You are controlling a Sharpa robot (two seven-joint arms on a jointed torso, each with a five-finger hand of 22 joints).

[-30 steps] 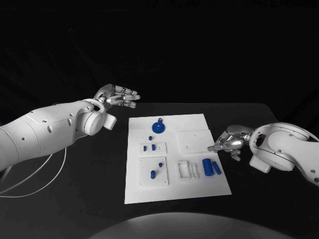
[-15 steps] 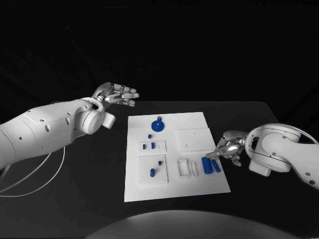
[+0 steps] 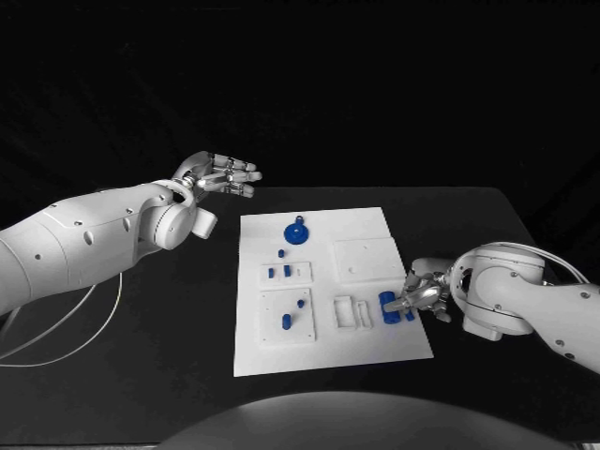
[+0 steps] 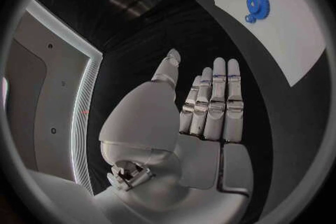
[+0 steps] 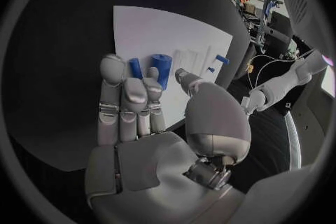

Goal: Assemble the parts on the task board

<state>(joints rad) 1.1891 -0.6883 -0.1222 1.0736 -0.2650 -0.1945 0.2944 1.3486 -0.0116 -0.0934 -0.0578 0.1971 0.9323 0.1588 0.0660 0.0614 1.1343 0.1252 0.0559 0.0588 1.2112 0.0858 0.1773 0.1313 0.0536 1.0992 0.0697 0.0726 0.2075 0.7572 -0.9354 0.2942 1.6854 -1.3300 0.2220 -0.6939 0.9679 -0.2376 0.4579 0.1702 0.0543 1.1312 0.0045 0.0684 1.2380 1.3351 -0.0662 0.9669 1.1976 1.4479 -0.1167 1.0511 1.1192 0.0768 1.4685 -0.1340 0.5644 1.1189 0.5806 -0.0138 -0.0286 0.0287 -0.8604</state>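
Note:
The white task board (image 3: 361, 342) lies mid-table with a blue gear (image 3: 297, 233) near its far end and small blue parts (image 3: 285, 322) in its left plates. Two blue cylinders (image 3: 388, 307) lie side by side near its right edge. My right hand (image 3: 422, 295) hovers at that edge, fingers curled beside the cylinders (image 5: 161, 67), thumb over the large one, nothing held; whether the fingertips (image 5: 112, 67) touch them is unclear. My left hand (image 3: 219, 176) is raised beyond the board's far left corner, flat and open (image 4: 203, 112), with the gear (image 4: 257, 4) ahead of it.
White frames (image 3: 354, 314) stand on the board beside the cylinders, and a square white plate (image 3: 367, 260) lies behind them. Black table (image 3: 178, 328) surrounds the board on both sides. A thin white cable (image 3: 57, 352) hangs under my left arm.
My right hand has come nearer along the board's right edge, from beside the square plate to the blue cylinders. The left hand has hardly moved.

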